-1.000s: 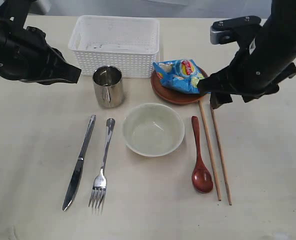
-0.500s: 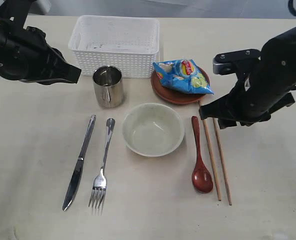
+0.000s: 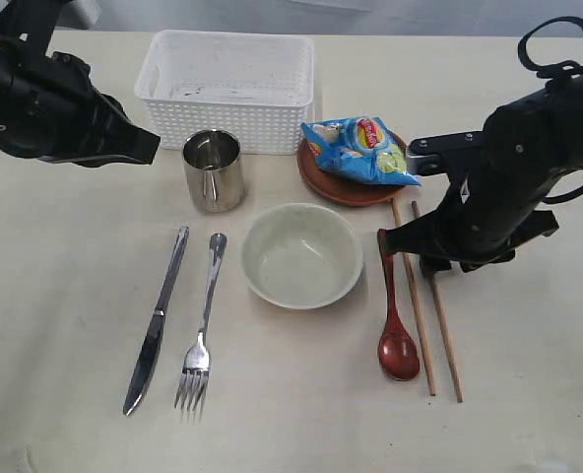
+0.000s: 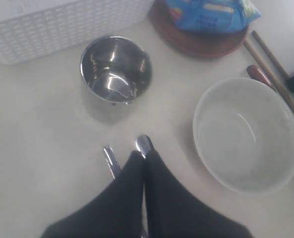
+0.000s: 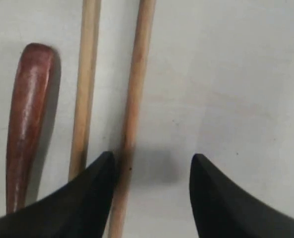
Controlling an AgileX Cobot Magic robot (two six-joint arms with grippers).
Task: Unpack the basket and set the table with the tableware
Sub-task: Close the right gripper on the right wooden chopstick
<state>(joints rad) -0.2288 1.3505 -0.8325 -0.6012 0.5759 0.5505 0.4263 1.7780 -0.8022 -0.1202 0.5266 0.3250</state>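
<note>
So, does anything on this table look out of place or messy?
Yes, the blue chip bag lying on the brown plate, beside the white basket. It is a snack packet in a place setting, and it covers much of the plate. Nothing looks spilled or broken.

**Left arm.** The black left arm (image 3: 35,103) occupies the 10 o'clock sector of the exterior view, with its wrist angled toward 4 o'clock. On the black left pincer (image 3: 152,145), both fingers (image 4: 127,191) are pressed flat together with no gap.

**Right arm.** The black right arm (image 3: 528,168) enters from 3 o'clock and bends down toward 8 o'clock. The black right pincer (image 5: 152,163) points downward, its jaws parted with nothing clamped between them.
</note>
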